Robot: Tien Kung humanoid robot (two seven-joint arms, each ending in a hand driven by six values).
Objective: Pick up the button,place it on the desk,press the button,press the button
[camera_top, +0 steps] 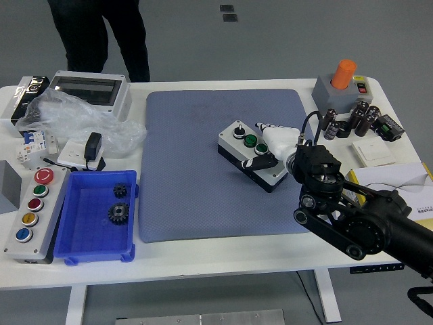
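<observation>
Head view. The white table carries a blue-grey mat across its middle. Left of the mat: a blue tray holding two dark gears, a grey five-button panel at the near left, a white enclosure with a clear lid, a crumpled plastic bag and a black adapter resting on a white socket. Right of the mat: a grey switch unit with an orange knob, a cluster of black capacitors, a white wall switch and a sheaf of paper. A person's dark legs stand beyond the far edge — hands not visible.

The button box — grey top, black base — lies on the mat right of centre. Its long axis runs diagonally from far-left to near-right, with a black selector at the far-left end and two green buttons following it. Its face points up; whether it sits flat cannot be told.

The right hand, white-shelled on a black arm entering from the lower right, rests on the box's right end, fingers laid over the top and a dark digit against the near side. Whether it is gripping or only touching the box cannot be told.
</observation>
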